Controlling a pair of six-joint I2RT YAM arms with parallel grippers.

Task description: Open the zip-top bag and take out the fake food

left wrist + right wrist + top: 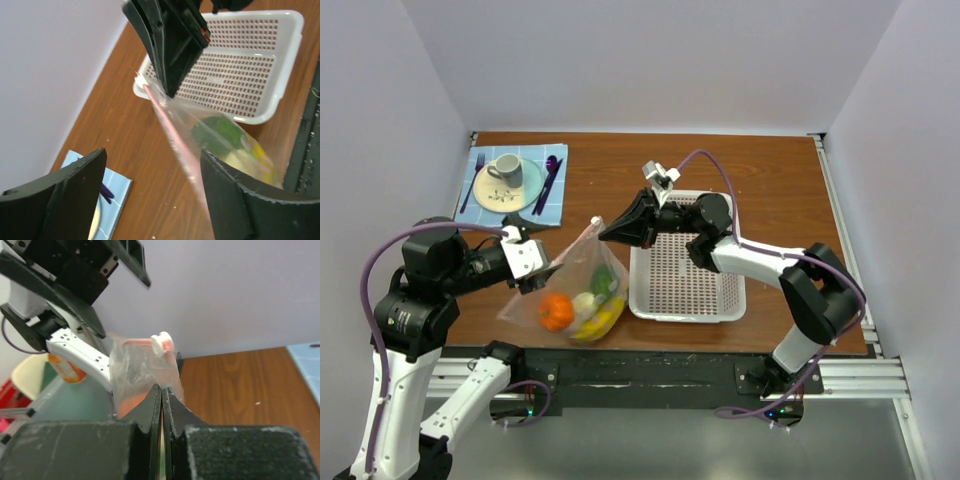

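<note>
Sitting at the far-left corner of the wooden table [770, 180] is a blue placemat [532, 153] carrying a pale plate [525, 198] with a cup [505, 170] on it, a fork [473, 180] on one side and purple cutlery [550, 182] on the other.

Nearer the front, the left gripper [152, 167] is at the left edge of the zip-top bag [575, 275]. Its fingers [75, 190] stand wide apart and hold nothing. The wrist view shows the bag's pink zip strip [172, 132] running down between them, close to one finger; whether it touches, I cannot tell.

The bag's lower part hangs above the table near the front edge, just left of the basket. The fake food is bunched inside it – an orange [556, 311], a white piece [584, 302], a dark green piece [603, 280] and a yellow banana [603, 320].

The bag's top corner is raised and pinched in the right gripper [603, 234], whose jaws are pressed together on the clear plastic just below the white slider [161, 343].

Right of the bag, under the right arm, stands a white perforated basket [685, 270], its left wall close beside the bag.
</note>
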